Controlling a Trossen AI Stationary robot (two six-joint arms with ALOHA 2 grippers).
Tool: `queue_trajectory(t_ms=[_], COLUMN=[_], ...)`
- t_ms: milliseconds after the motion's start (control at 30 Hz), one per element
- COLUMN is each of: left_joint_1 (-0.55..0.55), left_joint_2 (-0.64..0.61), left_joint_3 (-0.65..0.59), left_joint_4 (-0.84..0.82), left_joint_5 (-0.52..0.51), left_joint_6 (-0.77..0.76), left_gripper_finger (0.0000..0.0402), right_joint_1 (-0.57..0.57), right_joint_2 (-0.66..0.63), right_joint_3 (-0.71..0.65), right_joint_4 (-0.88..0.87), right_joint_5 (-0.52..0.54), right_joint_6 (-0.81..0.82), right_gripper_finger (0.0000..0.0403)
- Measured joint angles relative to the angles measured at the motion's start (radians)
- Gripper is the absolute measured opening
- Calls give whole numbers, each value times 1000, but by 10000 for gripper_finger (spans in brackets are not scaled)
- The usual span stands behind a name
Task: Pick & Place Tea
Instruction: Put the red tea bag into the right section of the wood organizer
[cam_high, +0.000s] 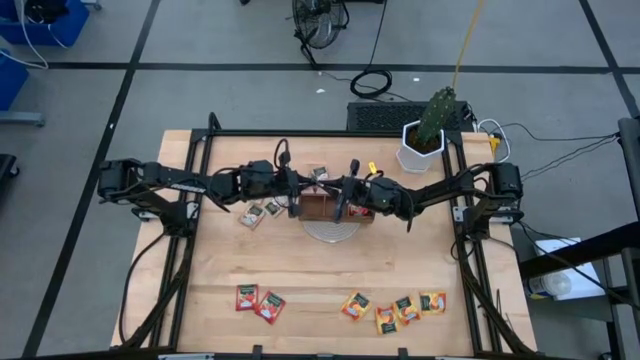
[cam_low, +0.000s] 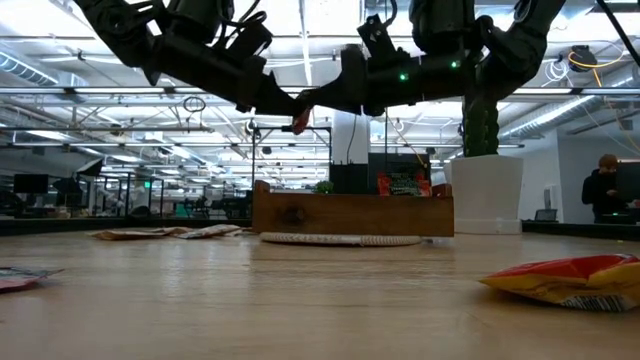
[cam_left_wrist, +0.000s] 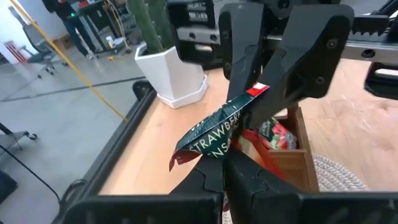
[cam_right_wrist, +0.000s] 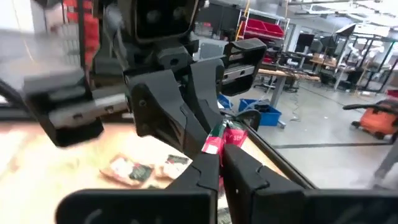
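On the near left of the wooden table we count two red tea sachets lying side by side. Farther back on the left, just left of the wooden tray, lie two pale beige sachets with dark labels.

The left gripper reaches in from the left and hangs in the air above the tray's left end. Its fingers are clenched on a red strawberry tea sachet, holding one end of it. The right gripper comes from the right and meets it over the tray, its fingers likewise clamped on the other end of the same sachet. In the low view, the sachet hangs well above the tray, pinched between both grippers.

The tray sits on a round woven mat. Its right compartment holds red sachets; we cannot tell how many.

Beyond the tray stands a cactus in a white pot, at the far right of the table.

On the near right we count four orange-yellow sachets in a loose row.
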Motion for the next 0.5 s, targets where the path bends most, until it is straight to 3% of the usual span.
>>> queue_trajectory(t_ms=[200, 500], left_joint_1=[-1, 0], left_joint_2=[-1, 0], left_joint_3=[4, 0], left_joint_4=[-22, -37], left_joint_5=[14, -6], left_joint_6=[-58, -45], left_gripper_finger=[40, 81], right_joint_1=[52, 140], right_joint_2=[-138, -389], right_joint_3=[0, -40], right_joint_4=[-245, -727], right_joint_5=[140, 103], right_joint_6=[-90, 4], right_gripper_finger=[0, 0])
